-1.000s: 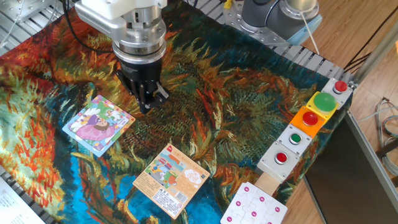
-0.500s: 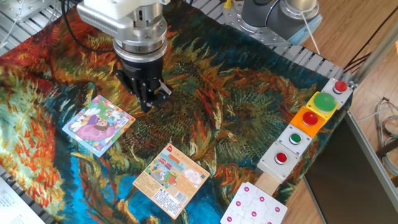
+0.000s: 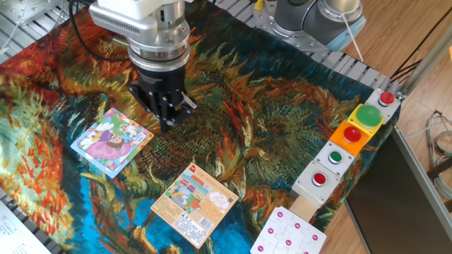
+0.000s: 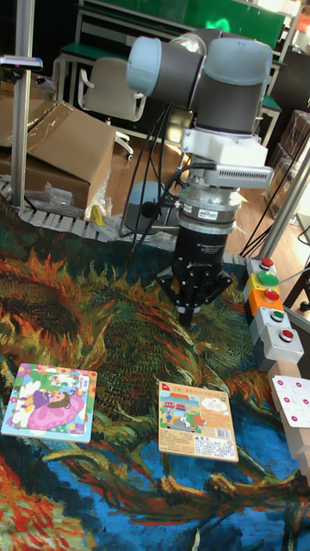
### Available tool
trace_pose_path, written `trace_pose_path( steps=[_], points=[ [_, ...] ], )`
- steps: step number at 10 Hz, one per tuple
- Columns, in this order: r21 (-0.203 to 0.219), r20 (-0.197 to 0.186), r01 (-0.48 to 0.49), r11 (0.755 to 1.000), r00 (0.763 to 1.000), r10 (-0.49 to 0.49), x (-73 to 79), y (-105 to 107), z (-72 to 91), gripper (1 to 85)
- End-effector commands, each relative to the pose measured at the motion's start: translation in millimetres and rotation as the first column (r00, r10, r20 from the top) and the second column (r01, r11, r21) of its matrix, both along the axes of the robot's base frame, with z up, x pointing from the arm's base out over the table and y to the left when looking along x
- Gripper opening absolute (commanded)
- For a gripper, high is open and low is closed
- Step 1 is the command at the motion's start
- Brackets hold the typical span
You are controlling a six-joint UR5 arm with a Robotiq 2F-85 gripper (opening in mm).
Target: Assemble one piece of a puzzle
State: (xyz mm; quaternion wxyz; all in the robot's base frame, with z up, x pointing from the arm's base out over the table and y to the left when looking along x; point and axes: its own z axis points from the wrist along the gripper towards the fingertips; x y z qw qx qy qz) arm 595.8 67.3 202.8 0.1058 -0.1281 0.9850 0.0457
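The puzzle (image 3: 111, 140) lies flat on the patterned cloth at the left, a pastel square with a pink-purple figure; in the tall fixed view the puzzle (image 4: 49, 400) sits at the lower left. My gripper (image 3: 169, 120) hangs just right of its far corner, well above the cloth, fingers pointing down and drawn together. A small pale sliver, part of the gripper catching the light, sticks out at the fingers' right side. In the tall fixed view the gripper (image 4: 186, 312) hovers behind the orange card, and no piece is seen there.
An orange printed card (image 3: 194, 203) lies near the front of the cloth. A white board with pink dots (image 3: 289, 236) sits at the front right. A row of button boxes (image 3: 349, 141) lines the right edge. The arm's base (image 3: 311, 17) stands at the back.
The gripper has turned slightly about its axis and crept a little toward the front. The puzzle and the card have not moved.
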Motion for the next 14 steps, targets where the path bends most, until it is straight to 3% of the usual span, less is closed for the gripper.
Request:
trace_pose_path(
  steps=[1,2,3,4,5,7,8,10,11,12,13,14],
  points=[
    [-0.021,0.014,-0.206,0.978,0.978,0.206,-2.7,4.7,1.9,1.3],
    [-0.041,-0.005,-0.261,0.964,0.965,0.261,-8.3,1.2,0.4,1.3],
    [-0.097,-0.030,-0.313,0.945,0.950,0.312,-11.6,-12.1,-1.4,2.3],
    [-0.121,-0.048,-0.371,0.921,0.928,0.368,-14.9,-17.3,-2.3,16.0],
    [-0.118,-0.060,-0.426,0.897,0.905,0.422,-13.4,-12.7,-7.5,32.3],
    [-0.152,-0.070,-0.480,0.864,0.877,0.475,1.6,-12.9,-25.8,34.3],
    [-0.200,-0.092,-0.524,0.828,0.851,0.516,1.1,-23.7,-32.2,34.3],
    [-0.214,-0.107,-0.608,0.764,0.792,0.601,-0.7,-30.3,-31.2,34.3],
    [-0.212,-0.114,-0.631,0.746,0.774,0.623,-2.3,-29.9,-31.5,32.0],
    [-0.211,-0.146,-0.651,0.729,0.759,0.635,-8.7,-34.7,-32.0,31.3],
    [-0.249,-0.187,-0.682,0.688,0.731,0.657,-9.1,-48.7,-31.2,30.3],
    [-0.252,-0.182,-0.695,0.673,0.717,0.673,-7.2,-47.5,-31.1,30.3]
  ],
)
